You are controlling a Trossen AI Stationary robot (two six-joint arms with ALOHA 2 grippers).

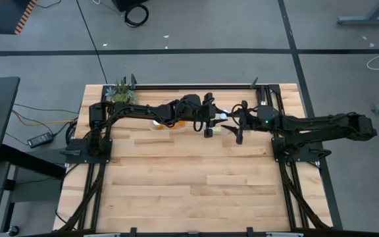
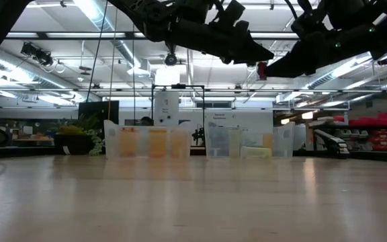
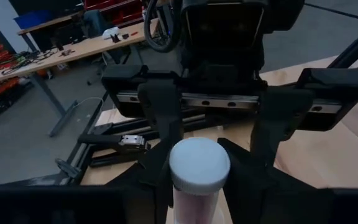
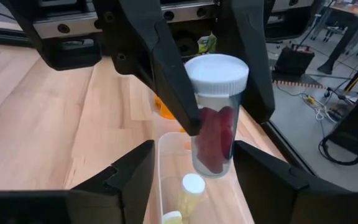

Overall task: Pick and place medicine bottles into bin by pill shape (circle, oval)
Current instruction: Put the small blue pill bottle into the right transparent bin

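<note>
1. Far-left bin [image 2: 146,142]: stands at the table's far edge and holds orange bottles.
2. Left gripper [image 1: 210,122]: raised over the far middle of the table, its fingers [image 4: 166,74] closed partway onto a medicine bottle [image 4: 215,124].
3. Medicine bottle: white cap, red contents, upright, in the air above a clear bin [image 4: 166,162].
4. Clear bin: two small capped bottles [image 4: 193,185] lie inside.
5. Right gripper [image 1: 232,125]: faces the left one, jaws wide either side of the bottle, with no contact seen.

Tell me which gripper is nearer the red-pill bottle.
Left: the left gripper clamps the red-pill bottle. The right gripper faces it, jaws open on either side, apparently not touching.
</note>
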